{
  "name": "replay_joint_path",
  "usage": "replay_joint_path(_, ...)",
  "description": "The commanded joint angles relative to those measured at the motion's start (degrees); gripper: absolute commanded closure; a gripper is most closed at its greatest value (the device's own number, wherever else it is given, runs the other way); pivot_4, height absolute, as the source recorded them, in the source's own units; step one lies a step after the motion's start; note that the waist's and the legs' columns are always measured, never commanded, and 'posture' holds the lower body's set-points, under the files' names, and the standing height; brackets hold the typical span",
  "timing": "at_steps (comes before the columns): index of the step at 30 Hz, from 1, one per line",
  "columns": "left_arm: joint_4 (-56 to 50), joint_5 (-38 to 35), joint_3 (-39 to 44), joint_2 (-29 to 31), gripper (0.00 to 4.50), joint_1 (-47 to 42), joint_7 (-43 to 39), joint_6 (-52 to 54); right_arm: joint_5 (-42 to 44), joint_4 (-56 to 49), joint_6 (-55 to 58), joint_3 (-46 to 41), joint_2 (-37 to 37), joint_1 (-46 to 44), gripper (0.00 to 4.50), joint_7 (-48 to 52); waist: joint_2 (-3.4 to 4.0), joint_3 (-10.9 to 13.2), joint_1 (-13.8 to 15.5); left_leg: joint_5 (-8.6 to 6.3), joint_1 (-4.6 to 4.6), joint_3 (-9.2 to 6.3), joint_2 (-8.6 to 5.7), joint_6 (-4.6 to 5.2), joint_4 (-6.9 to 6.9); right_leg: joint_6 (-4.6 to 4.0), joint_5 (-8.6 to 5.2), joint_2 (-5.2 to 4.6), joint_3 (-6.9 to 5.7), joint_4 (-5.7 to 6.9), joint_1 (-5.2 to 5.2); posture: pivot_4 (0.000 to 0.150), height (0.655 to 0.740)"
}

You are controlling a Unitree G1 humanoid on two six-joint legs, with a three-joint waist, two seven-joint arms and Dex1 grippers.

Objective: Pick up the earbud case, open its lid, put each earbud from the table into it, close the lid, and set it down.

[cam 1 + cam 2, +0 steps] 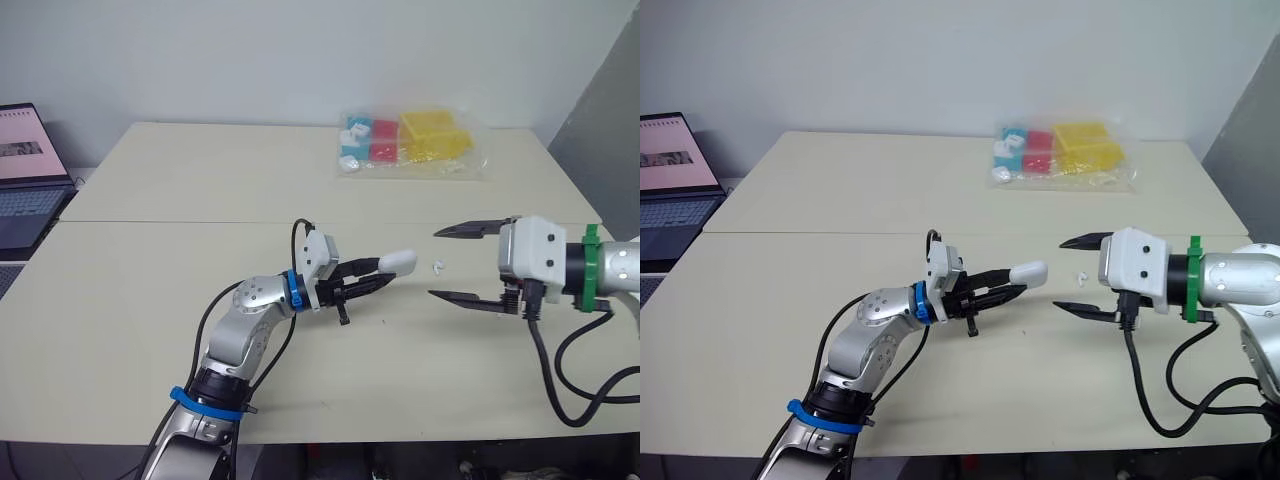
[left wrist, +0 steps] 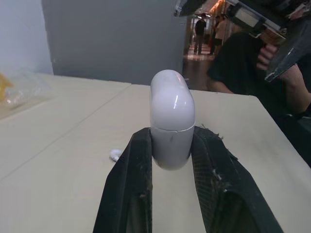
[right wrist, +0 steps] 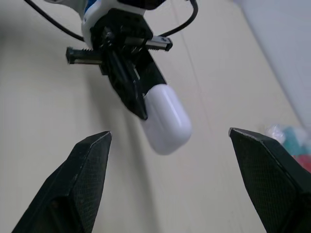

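The pale table [image 1: 150, 300] carries both arms. The right gripper [image 1: 436, 263] hangs with its jaws spread wide, holding nothing. Facing it, the left gripper [image 1: 372, 276] is clamped on the base of the white earbud case [image 1: 399, 262], whose closed lid end sticks out beyond the jaws, off the tabletop. One small earbud [image 1: 438, 267] lies just beyond it.

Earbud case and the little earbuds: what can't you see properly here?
1. Earbud case: in the left wrist view its bottom is hidden by the left gripper clamping it, and the closed lid hides the inside.
2. Earbud: too small in the eye views to tell its shape, or whether it is one or two.
3. Plastic bag: the coloured things inside are too small to name.
4. Laptop: cut off by the left edge.
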Motion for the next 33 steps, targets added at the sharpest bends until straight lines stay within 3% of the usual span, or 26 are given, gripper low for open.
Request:
replay_joint_path(1,0.41,0.54,-0.82,0.25,3.72,-1.5,-1.64,-2.85,-4.03,1.49,-3.75,2.74,1.06,-2.62,0.48,-2.72,0.0,0.0,-0.03,0.0,0.01,0.02,0.0,0.0,0.01,0.0,0.01,0.0,0.01,0.01,0.0,0.15,0.7359)
replay_joint_path(16,2.12,2.13,-1.5,0.57,3.72,-3.48,-2.94,-5.69,-8.18,7.79,-3.23,10.07,2.41,-8.67,0.48,-2.36,0.0,0.0,-0.04,0.0,-0.02,0.04,0.01,0.0,-0.04,-0.02,0.01,0.0,0.03,-0.04,-0.03,0.15,0.7359)
replay_joint_path(33,2.13,4.72,-3.92,2.61,3.72,-3.12,-4.58,-9.36,-5.75,7.11,1.97,9.21,4.35,-12.21,0.48,-3.08,0.0,0.0,0.0,0.0,-0.03,0.01,0.01,0.0,-0.04,-0.02,0.01,0.0,0.0,-0.04,-0.03,0.15,0.7359)
